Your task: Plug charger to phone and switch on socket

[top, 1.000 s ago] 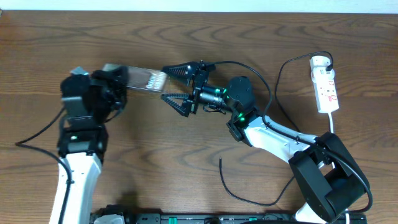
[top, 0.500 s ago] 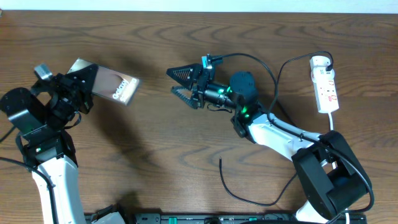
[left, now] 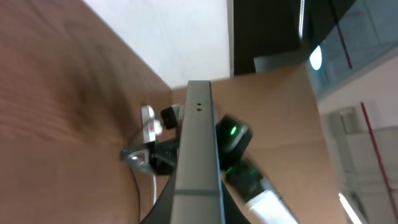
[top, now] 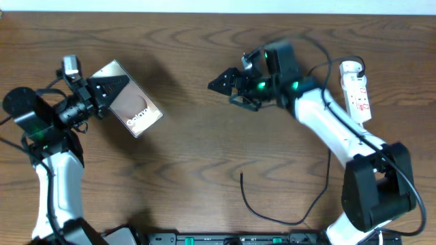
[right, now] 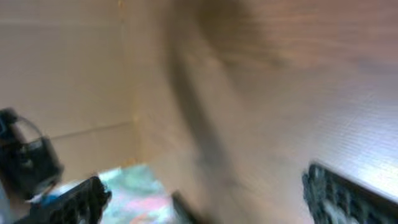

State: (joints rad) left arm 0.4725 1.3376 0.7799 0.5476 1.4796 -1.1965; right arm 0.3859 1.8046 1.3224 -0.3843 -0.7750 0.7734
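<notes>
Evidently pre-plug: left gripper clamped shut on the phone, slab jutting past its fingertips; right gripper wide open, empty, the charger plug tip well apart from its fingers; next, likely fetch that tip.

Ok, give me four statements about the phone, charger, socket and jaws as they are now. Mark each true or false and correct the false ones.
1. The left jaws are shut on one end of the phone. True.
2. The right jaws are gripping the charger's plug tip. False: they stand open and empty above the table, and the charger is well clear of them.
3. The charger is already plugged into the phone. False: its free end lies loose on the table, far from the phone.
4. The socket lies on the right arm's side of the table, near the far edge. True.
</notes>
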